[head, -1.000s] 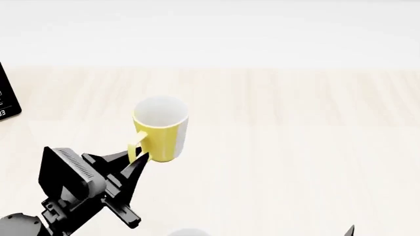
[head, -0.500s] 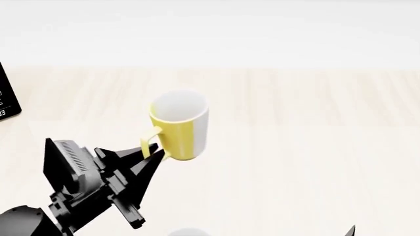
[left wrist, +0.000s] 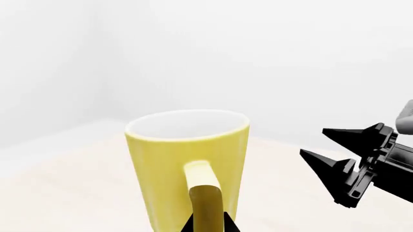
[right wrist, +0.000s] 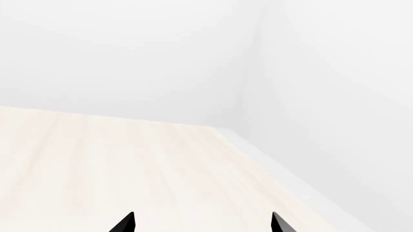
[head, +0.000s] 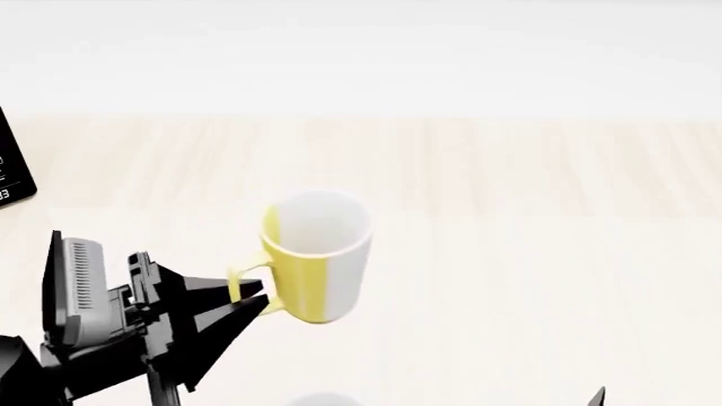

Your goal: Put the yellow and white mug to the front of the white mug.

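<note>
Head view crops the white mug (head: 321,399) to its rim; left fingers (head: 246,298) pinch the yellow and white mug (head: 313,254) handle.

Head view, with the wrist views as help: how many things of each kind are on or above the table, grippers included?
Mugs: 2 (yellow and white mug; white mug, only a sliver of rim at the bottom edge)
Grippers: 2 (left gripper, shut on the yellow handle; right gripper, open)
Black device at the left edge: 1
Total: 5
</note>
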